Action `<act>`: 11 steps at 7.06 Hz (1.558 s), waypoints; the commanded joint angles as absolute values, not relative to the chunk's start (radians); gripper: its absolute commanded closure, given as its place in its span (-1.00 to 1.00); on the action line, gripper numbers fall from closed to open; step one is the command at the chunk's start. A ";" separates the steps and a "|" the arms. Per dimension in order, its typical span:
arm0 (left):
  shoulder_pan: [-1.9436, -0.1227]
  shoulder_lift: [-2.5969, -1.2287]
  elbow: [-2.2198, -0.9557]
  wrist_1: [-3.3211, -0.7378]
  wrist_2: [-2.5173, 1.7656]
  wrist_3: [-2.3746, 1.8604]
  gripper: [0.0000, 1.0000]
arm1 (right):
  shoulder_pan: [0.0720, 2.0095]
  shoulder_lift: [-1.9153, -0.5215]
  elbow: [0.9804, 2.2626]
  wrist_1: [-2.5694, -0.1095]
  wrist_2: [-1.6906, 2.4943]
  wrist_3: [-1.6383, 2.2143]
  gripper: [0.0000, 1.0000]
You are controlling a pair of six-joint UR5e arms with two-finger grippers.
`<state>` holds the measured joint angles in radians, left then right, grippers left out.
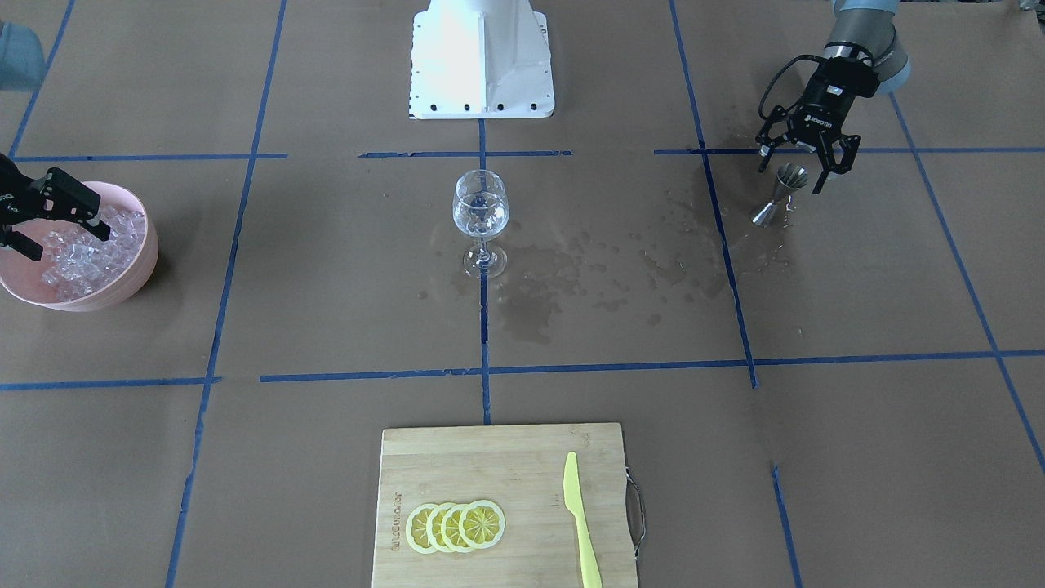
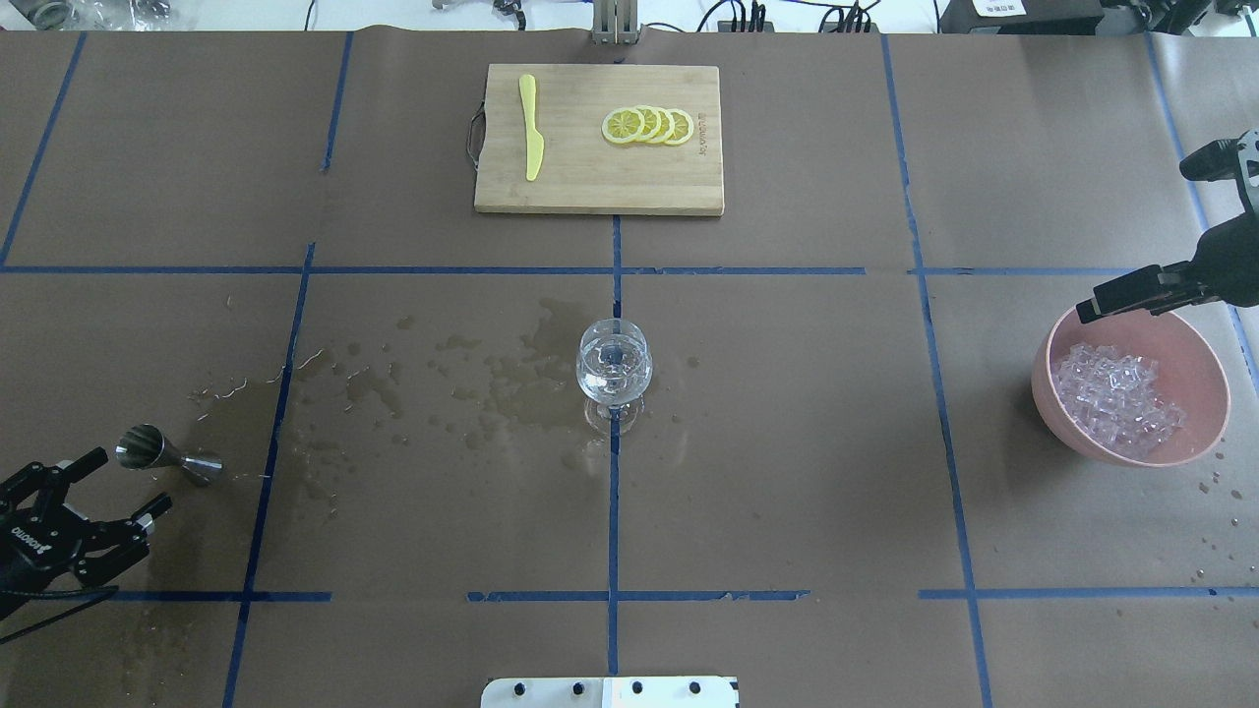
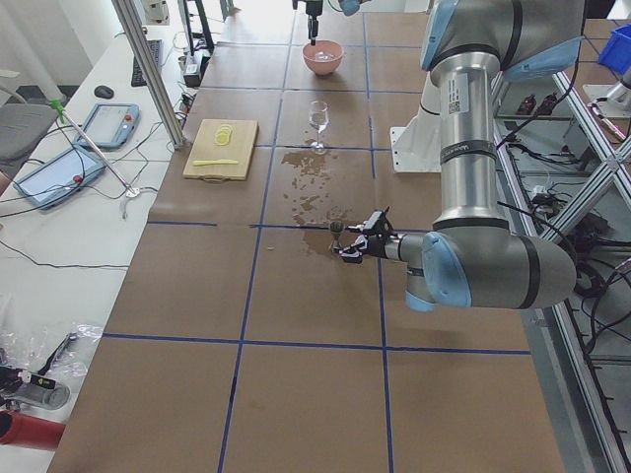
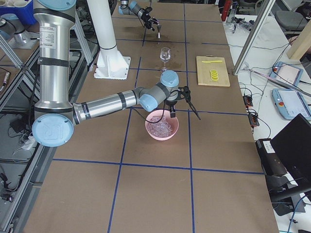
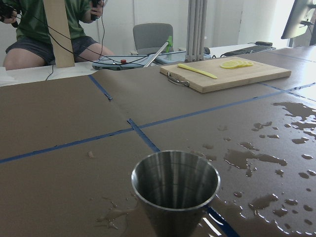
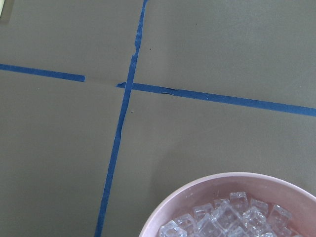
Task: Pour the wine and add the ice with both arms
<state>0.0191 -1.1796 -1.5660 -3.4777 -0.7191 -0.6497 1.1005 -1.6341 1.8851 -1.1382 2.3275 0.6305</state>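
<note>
A wine glass [image 1: 480,214] stands at the table's middle with a little clear wine in its bowl; it also shows in the overhead view [image 2: 614,366]. A steel jigger [image 2: 162,454] stands upright and looks empty in the left wrist view [image 5: 175,190]. My left gripper [image 2: 131,480] is open just behind the jigger, not holding it; the front view shows it too [image 1: 790,178]. A pink bowl [image 2: 1212,433] holds a heap of ice [image 2: 1116,398]. My right gripper [image 2: 1128,306] hangs open and empty over the bowl's far rim, also seen from the front [image 1: 72,243].
Wet patches [image 2: 511,379] spread across the brown paper between the jigger and the glass. A wooden cutting board [image 2: 590,182] with lemon slices [image 2: 649,126] and a yellow knife [image 2: 531,128] lies at the far edge. The white robot base [image 1: 482,61] stands behind the glass.
</note>
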 commanded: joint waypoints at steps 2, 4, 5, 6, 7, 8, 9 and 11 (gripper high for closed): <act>-0.032 -0.953 -1.608 -3.454 -1.123 -0.537 -0.99 | 1.100 -1.638 1.878 -1.138 2.324 0.629 -1.00; -0.304 -0.951 -1.579 -3.465 -1.341 -0.537 -0.99 | 1.098 -1.672 1.879 -1.131 2.259 0.629 -1.00; -0.524 -1.000 -1.560 -3.409 -1.576 -0.529 -0.99 | 1.097 -1.686 1.879 -1.129 2.257 0.627 -1.00; -0.824 -1.084 -1.560 -3.270 -1.791 -0.505 -0.99 | 1.095 -1.703 1.881 -1.127 2.260 0.629 -1.00; -1.032 -1.198 -1.566 -3.084 -1.974 -0.382 -0.99 | 1.077 -1.715 1.872 -1.127 2.257 0.630 -1.00; -1.166 -1.260 -1.566 -2.922 -2.111 -0.300 -0.99 | 1.053 -1.715 1.858 -1.127 2.264 0.670 -1.00; -1.208 -1.314 -1.571 -2.855 -2.152 -0.293 -0.99 | 1.004 -1.715 1.856 -1.124 2.258 0.768 -1.00; -1.297 -1.365 -1.571 -2.746 -2.280 -0.293 -0.99 | 0.977 -1.715 1.836 -1.124 2.231 0.775 -0.91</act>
